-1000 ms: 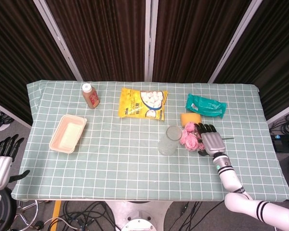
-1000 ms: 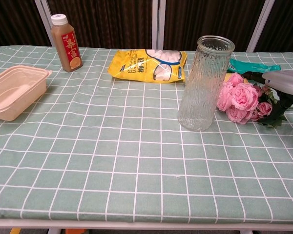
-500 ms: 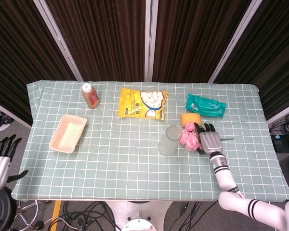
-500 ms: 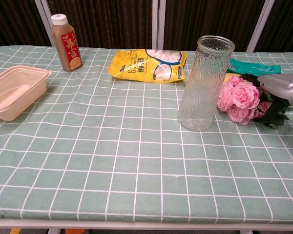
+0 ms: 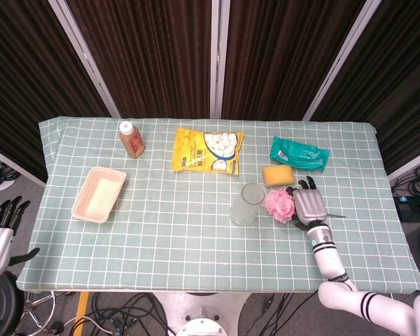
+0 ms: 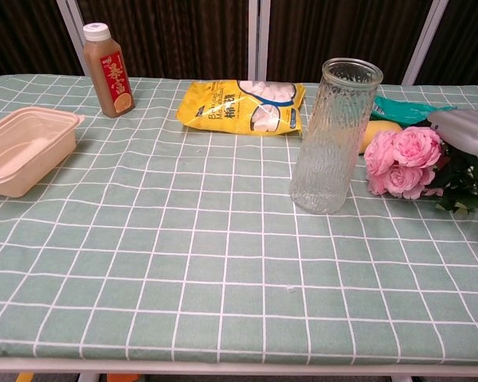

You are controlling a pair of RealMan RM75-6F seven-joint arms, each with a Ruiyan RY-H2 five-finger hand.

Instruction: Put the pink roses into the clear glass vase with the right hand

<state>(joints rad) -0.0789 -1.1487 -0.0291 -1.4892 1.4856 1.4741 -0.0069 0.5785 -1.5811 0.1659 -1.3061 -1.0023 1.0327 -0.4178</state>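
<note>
The clear glass vase (image 5: 246, 204) (image 6: 333, 135) stands upright near the table's middle right. Just to its right is the bunch of pink roses (image 5: 280, 204) (image 6: 402, 159), blooms pointing at the vase and leaves trailing right. My right hand (image 5: 310, 208) (image 6: 466, 131) lies over the stems and grips them, with the bunch still resting on the cloth. The hand's fingers are curled over the stems. My left hand (image 5: 0, 231) hangs off the table at the lower left, fingers apart and holding nothing.
A yellow sponge (image 5: 276, 174) and a green packet (image 5: 298, 153) lie just behind the roses. Further left are a yellow snack bag (image 5: 207, 150), a brown drink bottle (image 5: 131, 139) and a beige food box (image 5: 99, 194). The cloth-covered table's right edge (image 5: 399, 210) is near the hand.
The right hand has closed over the stems and the roses have drawn together, shifting slightly right away from the vase. The left hand has stayed put.
</note>
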